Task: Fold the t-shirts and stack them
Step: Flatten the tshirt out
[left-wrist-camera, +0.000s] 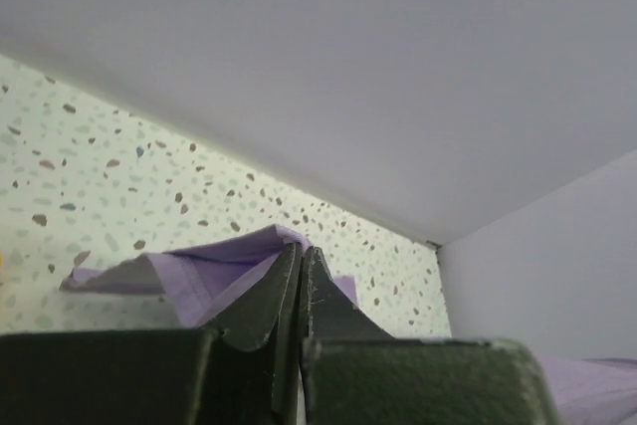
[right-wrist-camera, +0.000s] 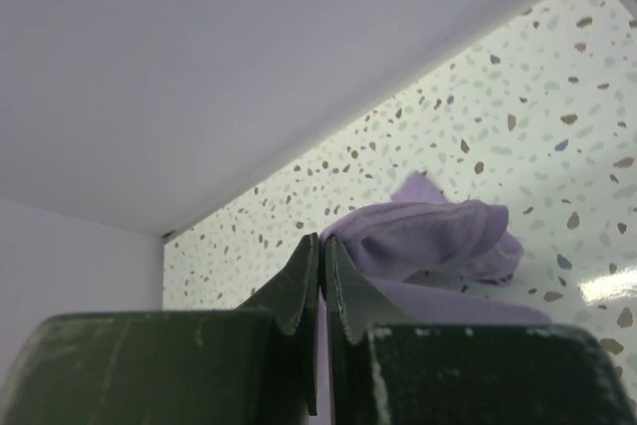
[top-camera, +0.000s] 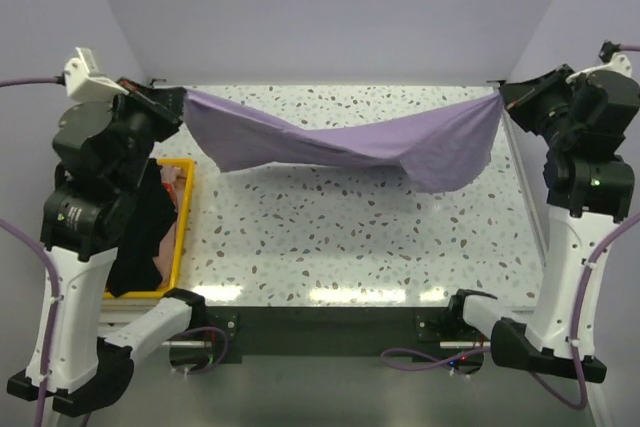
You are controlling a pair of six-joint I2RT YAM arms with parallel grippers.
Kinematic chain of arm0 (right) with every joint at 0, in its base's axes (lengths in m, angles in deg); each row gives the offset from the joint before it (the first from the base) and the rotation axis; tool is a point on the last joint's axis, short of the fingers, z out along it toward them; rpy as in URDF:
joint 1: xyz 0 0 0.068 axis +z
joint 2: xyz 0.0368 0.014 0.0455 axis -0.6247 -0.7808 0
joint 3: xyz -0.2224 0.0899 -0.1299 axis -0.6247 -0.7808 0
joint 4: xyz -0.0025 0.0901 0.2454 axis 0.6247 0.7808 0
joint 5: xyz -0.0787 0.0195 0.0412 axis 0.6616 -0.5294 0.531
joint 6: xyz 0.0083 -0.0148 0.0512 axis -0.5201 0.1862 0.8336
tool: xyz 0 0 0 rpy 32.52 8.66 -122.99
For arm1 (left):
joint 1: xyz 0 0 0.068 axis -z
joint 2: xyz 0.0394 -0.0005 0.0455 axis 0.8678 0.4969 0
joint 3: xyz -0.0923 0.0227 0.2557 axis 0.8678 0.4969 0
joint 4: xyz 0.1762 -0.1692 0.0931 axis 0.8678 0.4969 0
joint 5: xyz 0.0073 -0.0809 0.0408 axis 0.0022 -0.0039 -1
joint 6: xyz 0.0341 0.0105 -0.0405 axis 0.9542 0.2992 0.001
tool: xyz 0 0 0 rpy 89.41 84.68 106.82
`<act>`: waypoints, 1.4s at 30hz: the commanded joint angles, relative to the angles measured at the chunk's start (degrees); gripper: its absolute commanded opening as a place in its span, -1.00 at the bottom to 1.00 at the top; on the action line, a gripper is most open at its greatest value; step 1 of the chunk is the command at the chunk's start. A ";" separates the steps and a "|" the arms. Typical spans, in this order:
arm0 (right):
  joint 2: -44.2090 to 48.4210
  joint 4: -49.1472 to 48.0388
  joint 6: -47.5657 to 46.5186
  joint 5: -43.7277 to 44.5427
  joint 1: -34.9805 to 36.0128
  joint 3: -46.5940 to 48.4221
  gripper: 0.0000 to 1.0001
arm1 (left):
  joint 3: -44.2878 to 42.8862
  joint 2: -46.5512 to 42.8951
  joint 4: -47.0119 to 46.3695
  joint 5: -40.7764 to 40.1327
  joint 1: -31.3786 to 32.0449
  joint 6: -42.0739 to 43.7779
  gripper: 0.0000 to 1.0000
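Note:
The pale lavender t-shirt point(top-camera: 340, 139) hangs stretched in the air between both grippers, sagging and twisted over the back half of the table. My left gripper point(top-camera: 181, 99) is shut on its left end; in the left wrist view the fabric point(left-wrist-camera: 199, 271) bunches at the closed fingertips point(left-wrist-camera: 301, 251). My right gripper point(top-camera: 499, 95) is shut on its right end; in the right wrist view the cloth point(right-wrist-camera: 428, 236) bulges beside the closed tips point(right-wrist-camera: 320, 242). The black t-shirt point(top-camera: 140, 237) lies in and over the crate at the left.
A yellow plastic crate point(top-camera: 181, 227) stands at the table's left edge, partly under my left arm. The speckled white tabletop point(top-camera: 350, 237) is enclosed by pale walls at the back and both sides.

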 commanded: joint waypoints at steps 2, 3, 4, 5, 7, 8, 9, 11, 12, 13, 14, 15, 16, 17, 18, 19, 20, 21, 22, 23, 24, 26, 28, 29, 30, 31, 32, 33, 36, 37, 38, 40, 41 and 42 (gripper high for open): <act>-0.10 7.29 -1.76 -0.25 -0.13 14.69 -1.00 | -10.35 1.20 -0.14 -2.41 0.01 2.75 -1.00; -1.06 7.82 -2.02 -0.34 -0.04 18.71 -1.00 | -11.59 1.55 -0.14 -2.59 0.09 2.93 -1.00; -1.60 8.26 -2.03 -0.42 -0.04 20.75 -1.00 | -13.86 2.16 -0.22 -2.68 0.10 3.28 -1.00; -2.04 8.70 -2.11 -0.51 -0.13 22.51 -1.00 | -14.84 2.61 -0.57 -2.68 0.10 3.46 -1.00; -3.87 8.80 -1.76 -0.95 -0.13 27.00 -1.00 | -17.91 4.01 -0.75 -3.46 0.10 3.98 -1.00; -4.67 8.62 -1.76 -1.21 -0.13 28.32 -1.00 | -18.62 4.45 -1.19 -3.73 0.10 4.16 -1.00; -5.29 8.18 -1.33 -1.48 -0.13 30.33 -1.00 | -19.15 4.80 -1.80 -3.99 0.10 4.25 -1.00; -6.69 5.30 -0.97 -2.09 -0.13 31.14 -1.00 | -19.68 5.94 -3.81 -4.43 0.09 4.77 -1.00; -7.13 4.06 -0.36 -2.18 -0.13 30.97 -1.00 | -19.68 6.38 -4.52 -4.61 0.10 4.95 -1.00; -8.18 2.92 -0.10 -2.53 -0.13 30.71 -1.00 | -19.60 7.69 -5.23 -4.96 0.01 5.39 -1.00; -8.80 0.38 0.26 -2.79 -0.04 30.27 -1.00 | -19.60 8.49 -6.54 -5.22 0.09 5.56 -1.00; -9.50 -0.77 0.87 -3.15 -0.13 29.48 -1.00 | -19.51 9.28 -7.25 -5.49 0.10 5.65 -1.00; -10.21 -2.00 1.14 -3.50 -0.13 29.04 -1.00 | -18.99 11.12 -8.21 -5.32 0.10 6.18 -1.00; -11.52 -4.89 1.57 -4.20 -0.13 28.25 -1.00 | -18.72 12.09 -10.66 -5.23 0.10 6.44 -1.00; -12.05 -6.92 2.53 -4.55 -0.04 26.24 -1.00 | -18.54 13.23 -11.90 -5.05 0.01 6.79 -1.00; -12.67 -9.03 3.24 -4.90 -0.04 25.00 -1.00 | -18.54 15.85 -13.13 -4.96 -0.08 7.14 -1.00; -14.50 -12.96 3.86 -5.78 -0.13 23.34 -1.00 | -18.72 17.19 -15.75 -4.18 -0.86 7.32 -1.00; -15.91 -14.31 4.91 -6.13 -0.13 23.32 -1.00 | -19.07 18.85 -17.00 -3.30 -1.74 7.32 -1.00; -17.58 -15.80 5.44 -6.05 -0.04 23.50 -1.00 | -19.94 22.44 -18.23 -0.42 -2.79 6.45 -1.00; -19.16 -17.29 5.88 -6.48 -0.13 23.85 -1.00 | -20.64 24.39 -20.68 1.52 -5.68 5.66 -1.00; -22.75 -20.88 7.10 -7.62 -0.13 24.37 -1.00 | -21.26 26.49 -22.09 5.37 -7.18 4.78 -1.00; -26.63 -25.54 8.34 -8.50 -0.04 26.30 -1.00 | -25.12 33.61 -25.69 7.86 -10.36 2.58 -1.00; -33.22 -28.28 10.36 -9.74 0.04 31.30 -1.00 | -33.42 42.45 -27.64 11.19 -11.76 1.97 -1.00; -35.85 -29.51 11.06 -10.09 0.04 33.67 -1.00 | -37.57 45.82 -27.99 12.34 -13.16 1.35 -1.00; -38.23 -30.57 12.20 -10.18 0.22 39.96 -1.00 | -41.88 49.24 -28.35 13.57 -13.87 0.83 -1.00; -43.21 -30.75 12.47 -10.18 0.39 43.68 -1.00 | -50.01 55.37 -29.74 17.24 -15.36 -1.01 -1.00; -45.35 -31.10 12.91 -9.92 0.57 51.11 -1.00 | -52.97 57.95 -31.15 18.93 -15.90 -2.50 -1.00; -47.20 -31.54 13.70 -9.39 0.57 54.23 -1.00 | -54.56 59.63 -33.77 20.68 -17.47 -4.35 -1.00; -49.59 -36.28 14.59 -6.50 0.75 56.03 -1.00 | -49.85 60.71 -46.43 25.62 -20.82 -12.00 -1.00; -47.85 -37.42 14.32 -4.84 0.66 54.36 -1.00 | -47.92 60.53 -48.11 26.67 -21.52 -13.49 -1.00; -46.53 -39.52 14.23 -4.47 0.66 52.09 -1.00 | -47.81 60.62 -49.52 27.03 -22.40 -13.59 -1.00; -44.24 -41.03 13.45 -4.20 0.57 44.18 -1.00 | -47.55 60.79 -49.88 28.69 -22.93 -13.24 -1.00; -41.88 -42.00 13.36 -4.81 0.57 38.58 -1.00 | -46.94 60.53 -49.80 29.22 -23.19 -13.07 -1.00; -40.72 -42.61 13.18 -4.82 0.57 35.48 -1.00 | -44.06 60.09 -50.14 30.10 -23.37 -12.81 -1.00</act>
